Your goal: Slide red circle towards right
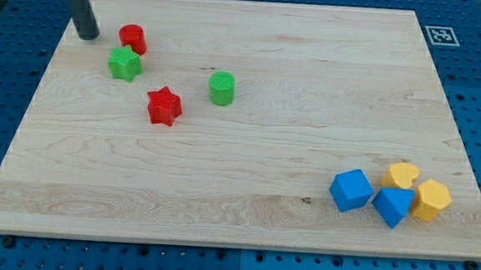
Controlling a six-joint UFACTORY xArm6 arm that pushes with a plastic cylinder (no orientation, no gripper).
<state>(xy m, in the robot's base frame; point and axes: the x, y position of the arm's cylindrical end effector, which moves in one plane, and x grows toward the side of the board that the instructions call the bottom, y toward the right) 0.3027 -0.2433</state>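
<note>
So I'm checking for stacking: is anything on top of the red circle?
Nothing sits on the red circle; its top is bare. The green star hides its lower edge. My tip stands left of it.

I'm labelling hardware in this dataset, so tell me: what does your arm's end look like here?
Only a straight, dark, matte rod shows, round in section, entering from the view's top edge. My tip ends blunt. No cables, markings or joints are visible on it. It sits at the view's left of the red circle.

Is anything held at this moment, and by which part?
Nothing is held. My tip stands apart from the red circle, on its left in the view.
</note>
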